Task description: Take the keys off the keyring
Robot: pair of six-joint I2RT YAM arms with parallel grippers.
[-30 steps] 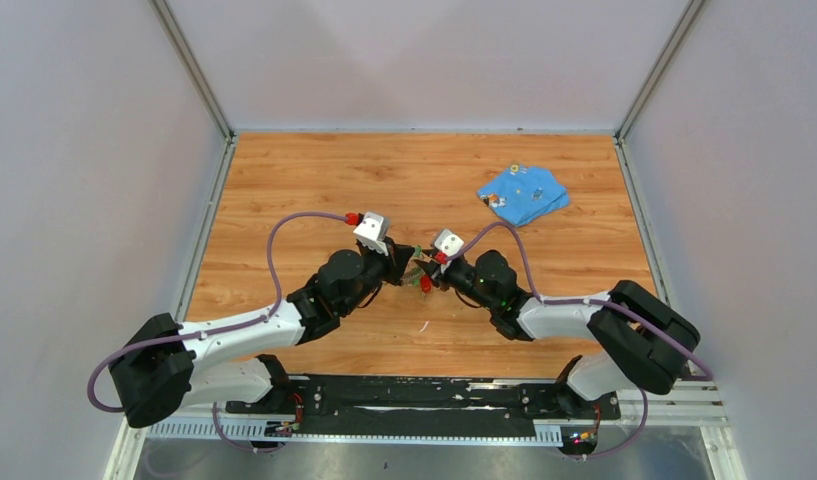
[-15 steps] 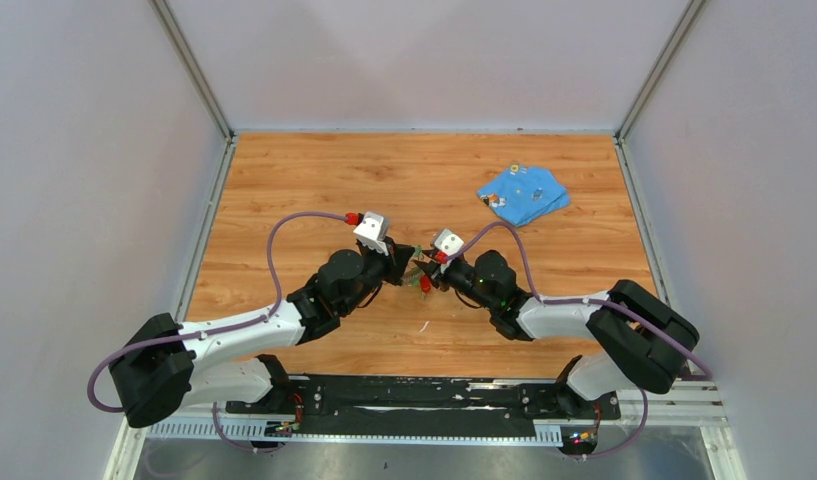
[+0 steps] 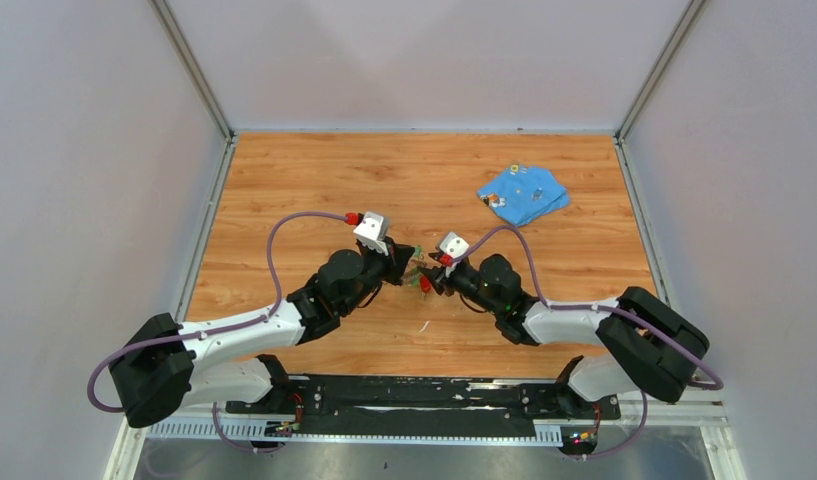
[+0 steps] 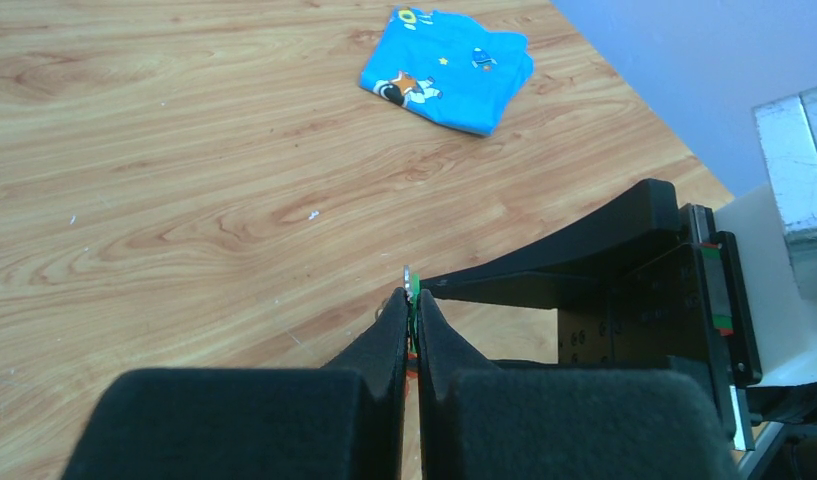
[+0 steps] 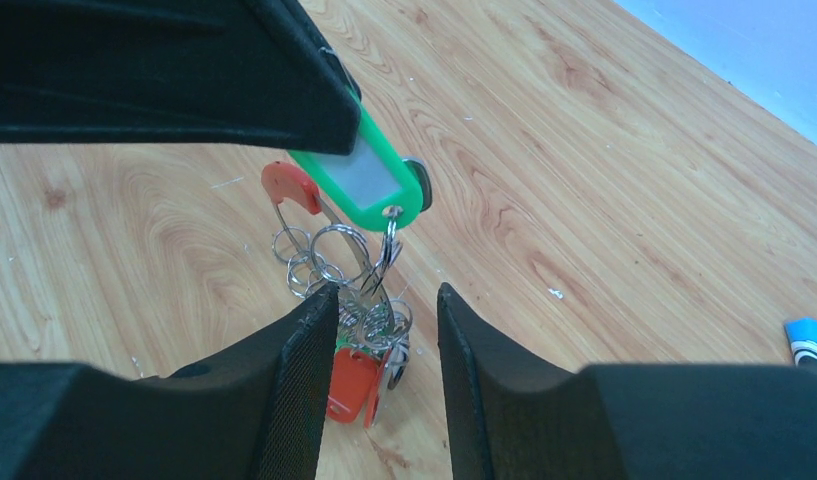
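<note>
My left gripper [image 4: 412, 298] is shut on a green plastic-headed key [image 5: 359, 180] and holds it above the wooden table [image 3: 314, 180]. Below that key hangs the bunch of keys [image 5: 369, 330], with small silvery rings and red plastic heads [image 5: 352, 385]. The keyring's red sleeve [image 5: 292, 187] shows beside the green head, and its thin wire runs down into the bunch. My right gripper [image 5: 387, 300] is open, with one finger on each side of the bunch. In the top view the two grippers meet at the bunch [image 3: 420, 275] at the table's middle.
A folded blue cloth [image 3: 523, 193] lies at the back right of the table, and it also shows as the cloth [image 4: 446, 67] in the left wrist view. Grey walls and metal rails [image 3: 199, 80] close in the table on three sides.
The right gripper's jaws have opened wider around the bunch, and the right arm has shifted slightly to the right. The left gripper has not moved.
</note>
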